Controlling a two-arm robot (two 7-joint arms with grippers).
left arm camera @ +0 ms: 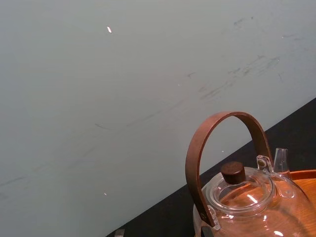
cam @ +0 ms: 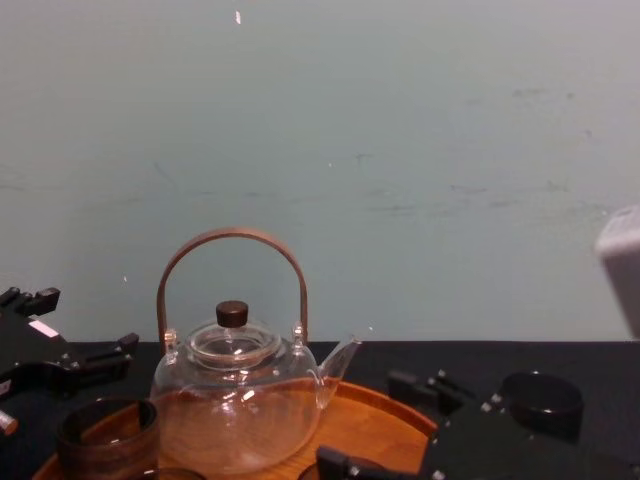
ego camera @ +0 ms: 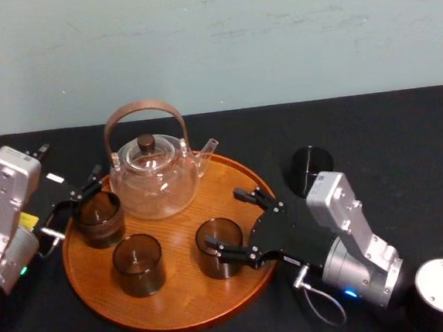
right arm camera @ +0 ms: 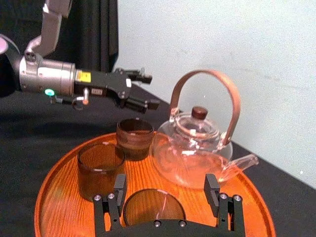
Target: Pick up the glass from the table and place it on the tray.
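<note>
The right gripper (ego camera: 224, 222) is spread wide and holds nothing. The brown glass (ego camera: 220, 253) stands upright on the wooden tray (ego camera: 180, 319), below its fingers. Withdrawal probably can run straight back along the fingers. The left gripper (ego camera: 73, 204), also spread, flanks another glass (ego camera: 98, 217).

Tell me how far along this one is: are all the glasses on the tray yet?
Done: the left glass, middle glass and front-right glass stand on the tray by the teapot.
In hand: the right gripper is above the front-right glass with its fingers open; the left gripper is open by the left glass.
Left: one dark glass stands on the table, right of the tray.
</note>
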